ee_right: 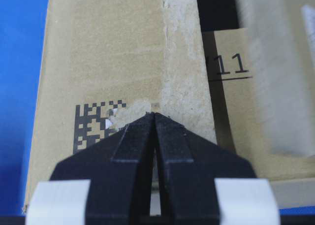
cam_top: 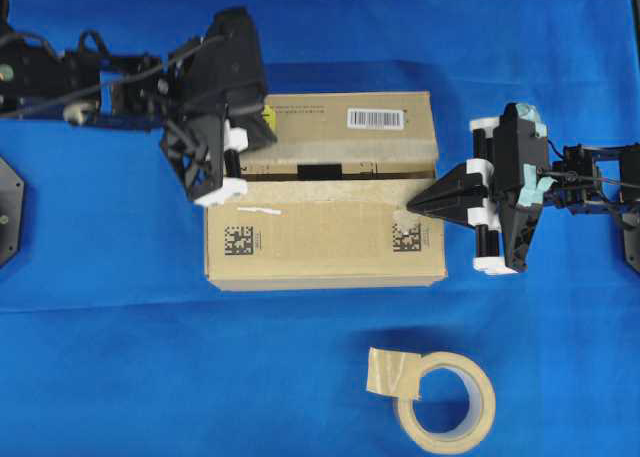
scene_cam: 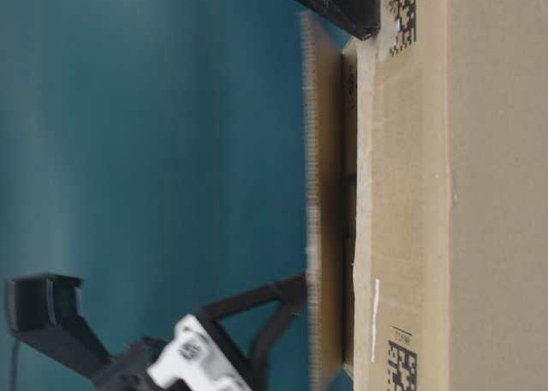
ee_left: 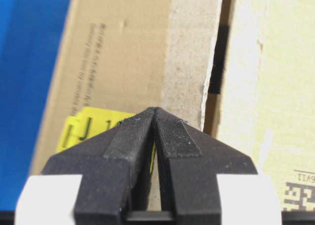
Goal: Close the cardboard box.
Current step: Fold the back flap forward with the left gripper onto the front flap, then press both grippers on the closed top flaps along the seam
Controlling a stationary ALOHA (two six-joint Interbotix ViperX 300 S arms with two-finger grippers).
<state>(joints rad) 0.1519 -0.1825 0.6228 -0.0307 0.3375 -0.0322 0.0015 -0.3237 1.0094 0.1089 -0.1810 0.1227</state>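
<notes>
The cardboard box lies mid-table with both long flaps folded down. A narrow dark gap runs between them, and the far flap stands slightly above the near one. My left gripper is shut and empty, its tips at the far flap's left end over the yellow sticker, next to the seam. My right gripper is shut and empty too, its tips on the near flap's right end beside a printed code. The wrist views show each pair of tips, left and right, meeting over cardboard.
A beige tape roll with a loose tab lies on the blue cloth in front of the box, toward the right. Black arm mounts sit at the far left edge and far right edge.
</notes>
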